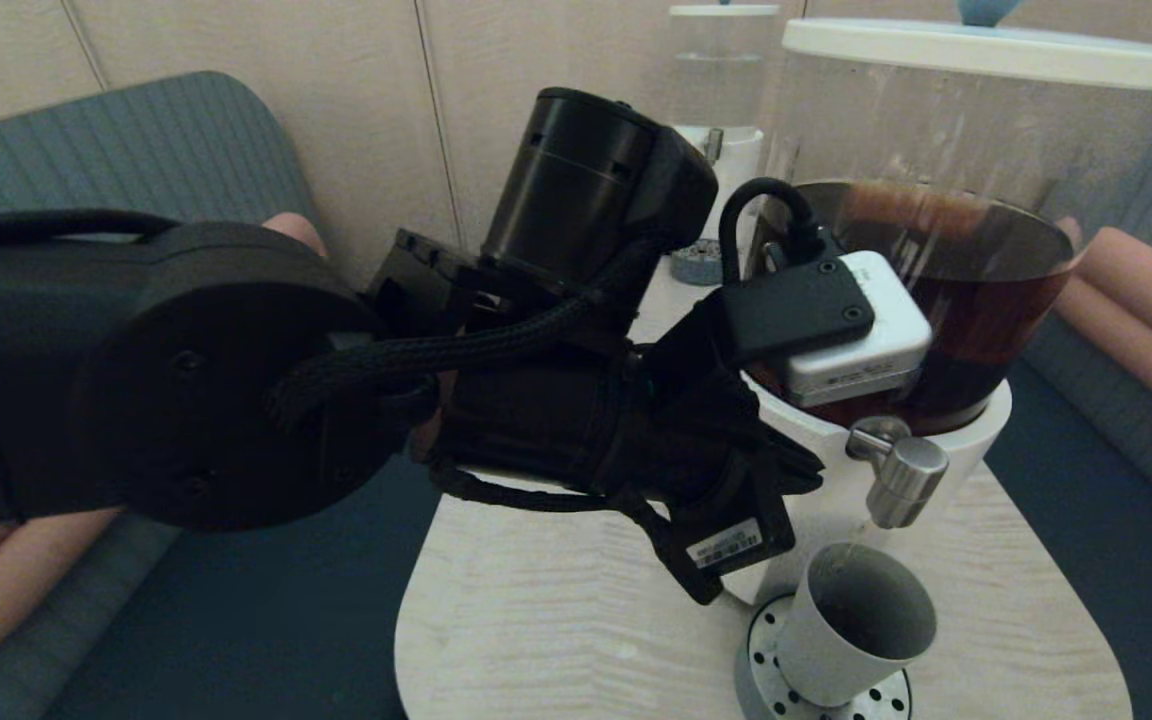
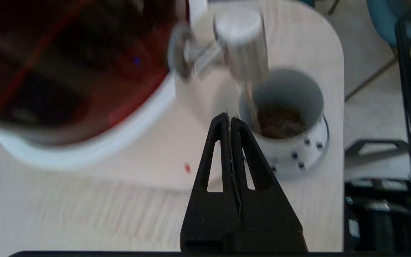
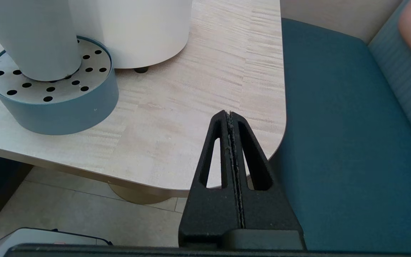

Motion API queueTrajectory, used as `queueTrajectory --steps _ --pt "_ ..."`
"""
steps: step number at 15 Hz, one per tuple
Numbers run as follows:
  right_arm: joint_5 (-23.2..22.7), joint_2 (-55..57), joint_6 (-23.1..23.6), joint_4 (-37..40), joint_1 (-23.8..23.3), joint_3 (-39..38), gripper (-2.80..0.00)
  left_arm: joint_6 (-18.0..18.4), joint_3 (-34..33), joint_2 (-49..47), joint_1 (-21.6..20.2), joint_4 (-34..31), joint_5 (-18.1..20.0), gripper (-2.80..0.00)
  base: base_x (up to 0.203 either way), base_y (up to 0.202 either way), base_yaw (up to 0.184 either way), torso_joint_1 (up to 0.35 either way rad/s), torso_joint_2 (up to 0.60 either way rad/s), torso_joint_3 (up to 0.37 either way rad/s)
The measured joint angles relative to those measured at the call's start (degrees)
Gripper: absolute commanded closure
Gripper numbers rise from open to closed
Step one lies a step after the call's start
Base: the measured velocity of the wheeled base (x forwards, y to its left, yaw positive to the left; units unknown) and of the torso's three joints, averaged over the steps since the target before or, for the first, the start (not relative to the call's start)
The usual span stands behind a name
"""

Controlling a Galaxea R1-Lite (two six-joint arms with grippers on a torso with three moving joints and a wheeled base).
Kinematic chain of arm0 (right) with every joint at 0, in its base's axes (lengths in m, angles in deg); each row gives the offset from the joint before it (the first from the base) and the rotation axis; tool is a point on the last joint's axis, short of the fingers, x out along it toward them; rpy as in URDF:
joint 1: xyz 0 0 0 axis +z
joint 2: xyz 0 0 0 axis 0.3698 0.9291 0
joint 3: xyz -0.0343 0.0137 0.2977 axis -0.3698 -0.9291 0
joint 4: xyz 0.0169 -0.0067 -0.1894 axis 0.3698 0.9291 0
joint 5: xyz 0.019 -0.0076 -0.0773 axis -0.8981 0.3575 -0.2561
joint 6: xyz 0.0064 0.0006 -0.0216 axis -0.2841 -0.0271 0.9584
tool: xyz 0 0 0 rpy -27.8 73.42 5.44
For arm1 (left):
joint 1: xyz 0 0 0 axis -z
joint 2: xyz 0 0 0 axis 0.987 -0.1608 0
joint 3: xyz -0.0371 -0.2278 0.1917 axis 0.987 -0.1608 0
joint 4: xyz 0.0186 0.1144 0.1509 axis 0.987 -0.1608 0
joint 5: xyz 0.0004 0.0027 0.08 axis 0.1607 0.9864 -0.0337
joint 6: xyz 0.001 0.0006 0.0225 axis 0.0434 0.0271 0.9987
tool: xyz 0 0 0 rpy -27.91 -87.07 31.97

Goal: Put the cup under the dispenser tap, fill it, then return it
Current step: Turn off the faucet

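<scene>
The grey cup [image 1: 861,625] stands upright on the perforated drip tray [image 1: 766,670], right below the steel dispenser tap [image 1: 904,482]. In the left wrist view a thin brown stream runs from the tap [image 2: 243,46] into the cup [image 2: 284,107], which holds some brown liquid. My left gripper [image 2: 229,119] is shut and empty, its tips just beside the cup's rim and in front of the dispenser's white base [image 2: 95,150]. My right gripper [image 3: 229,115] is shut and empty, low over the table's front right corner, apart from the cup [image 3: 34,39].
The big tank [image 1: 946,290] of dark liquid fills the back right of the pale wood table [image 1: 556,620]. A smaller clear dispenser [image 1: 721,80] stands behind. Blue bench seats [image 3: 344,142] flank the table. My left arm [image 1: 186,380] spans the front left.
</scene>
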Motion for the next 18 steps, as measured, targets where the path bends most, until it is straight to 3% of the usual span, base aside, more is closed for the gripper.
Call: queueTrajectory --steps 18 --pt "0.01 0.0 0.0 0.0 0.0 0.0 0.0 -0.86 6.06 -6.07 1.88 2.04 -1.51 0.0 0.0 0.0 0.0 0.0 0.0 0.0"
